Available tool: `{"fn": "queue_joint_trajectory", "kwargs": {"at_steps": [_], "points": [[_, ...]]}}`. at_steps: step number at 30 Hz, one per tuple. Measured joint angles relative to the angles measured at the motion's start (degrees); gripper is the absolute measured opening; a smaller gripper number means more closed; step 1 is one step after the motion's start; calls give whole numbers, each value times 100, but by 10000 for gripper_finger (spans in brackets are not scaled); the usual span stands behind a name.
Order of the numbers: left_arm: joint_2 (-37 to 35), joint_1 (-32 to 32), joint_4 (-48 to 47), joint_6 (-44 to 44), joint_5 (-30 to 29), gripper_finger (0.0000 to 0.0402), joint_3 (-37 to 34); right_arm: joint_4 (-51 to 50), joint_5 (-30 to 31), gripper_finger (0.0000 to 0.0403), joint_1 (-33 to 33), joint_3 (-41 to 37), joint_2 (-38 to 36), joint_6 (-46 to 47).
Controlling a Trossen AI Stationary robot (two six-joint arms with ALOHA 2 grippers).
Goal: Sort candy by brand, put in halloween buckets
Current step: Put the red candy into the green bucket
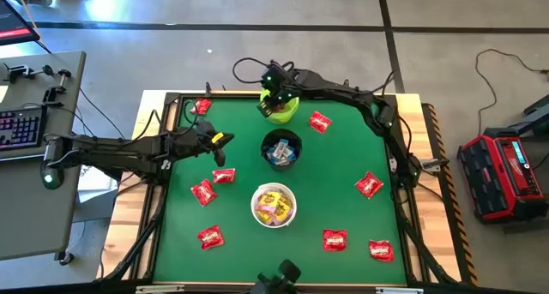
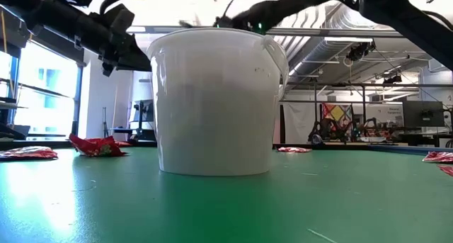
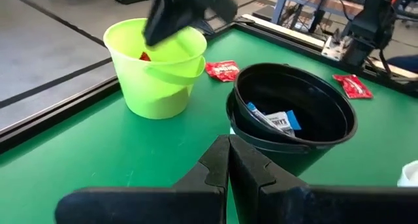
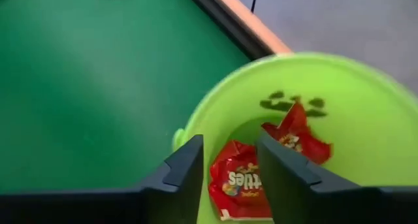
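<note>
From above, three buckets stood in a row down the middle of the green counter (image 1: pixel 343 165). Taking the black bucket (image 1: pixel 280 148) as landmark, the lime green bucket (image 1: pixel 280 107) sat just beyond it toward the far edge and the white bucket (image 1: pixel 274 205) just nearer the camera side. The right end effector (image 1: pixel 274 95) hung over the green bucket, while the left end effector (image 1: pixel 225 140) waited to the left of the black bucket. Yellow packets (image 1: pixel 273 207) filled the white bucket and blue-and-white ones lay in the black. Nine or so red packets (image 1: pixel 203 192) still lay scattered round the black bucket on all sides, so the sorting looked roughly half done, with only reds left.

At counter height, the white bucket (image 2: pixel 216 101) blocked the other two; red packets (image 2: pixel 97 147) lay off to either side of it.

The left wrist view showed the left end effector (image 3: pixel 228 160) pressed together and holding nothing, pointed at the black bucket (image 3: pixel 292 113), which held a blue-and-white packet (image 3: pixel 276 120). The green bucket (image 3: pixel 159 67) stood beside it, with another red packet (image 3: pixel 223 69) on the counter between them.

The right wrist view showed the right end effector (image 4: pixel 230 165) spread apart and empty above the green bucket (image 4: pixel 366 100), with two red packets (image 4: pixel 238 185) lying loose at its bottom.
</note>
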Motion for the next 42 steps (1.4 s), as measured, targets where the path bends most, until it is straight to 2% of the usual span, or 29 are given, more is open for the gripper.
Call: {"fn": "queue_joint_trajectory", "kwargs": {"at_steps": [2,5,7,14,21,28,42], "points": [[0,0,-23,28,30,0,0,-229,209,93,97,345,-1,-198],[0,0,-38,130,130,0,0,-513,328,26,271,868,-9,-475],[0,0,-71,201,260,0,2,-506,327,10,402,1085,-17,-573],[0,-2,-360,466,777,0,7,-470,351,3,871,1236,-13,-610],[0,-38,-435,902,1426,0,7,-149,862,0,1477,1236,-13,-610],[0,-238,-466,957,1462,1,7,-105,1045,0,1788,1236,-13,-557],[0,-284,-656,1010,1359,1,7,-41,954,0,2480,1229,-11,-144]]}}
